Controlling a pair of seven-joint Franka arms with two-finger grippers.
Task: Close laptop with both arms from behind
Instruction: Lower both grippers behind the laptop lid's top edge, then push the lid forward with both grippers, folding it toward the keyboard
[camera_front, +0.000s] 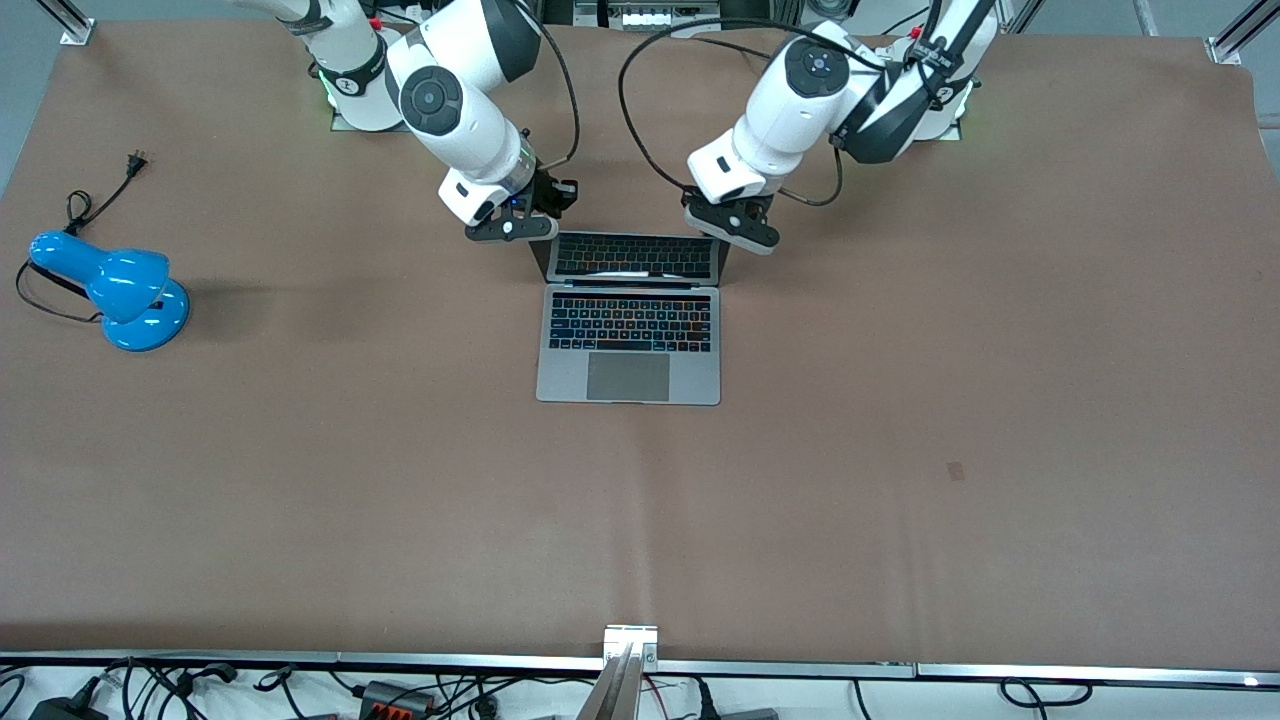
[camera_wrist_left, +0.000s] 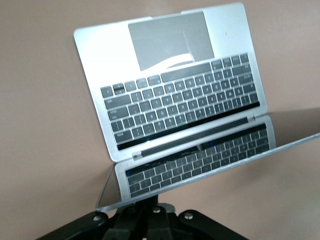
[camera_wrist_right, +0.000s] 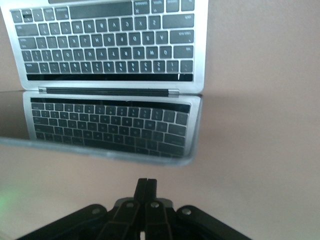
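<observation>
Laptop (camera_front: 629, 330) sits open near mid surface (camera_front: 900, 450), base flat, trackpad edge toward the front camera, hinge edge toward the arm bases. Screen tilted back from the keyboard and mirrors the keys in both wrist views (camera_wrist_left: 200, 160) (camera_wrist_right: 110, 125). Lots of bare brown surface around the laptop on every side; the strip nearer the front camera than the laptop is wide open.

Blue desk lamp (camera_front: 115, 290) stands well apart from the laptop, toward the right arm's end of the surface, black cord (camera_front: 95, 200) trailing from it toward the bases.

Right gripper (camera_front: 510, 228) hangs at the laptop lid's top corner on the right arm's side, arm bent down from its base with wrist low. Its fingers (camera_wrist_right: 146, 192) show pressed together with nothing between them, tips just short of the lid's top edge; contact can't be told.

Left gripper (camera_front: 735, 228) hangs at the lid's other top corner, left arm folded down the same way, elbow up. In the left wrist view the lid's top edge runs right across the gripper (camera_wrist_left: 150, 212); the fingers look pressed together too, holding nothing; touching the lid or not, can't tell.
</observation>
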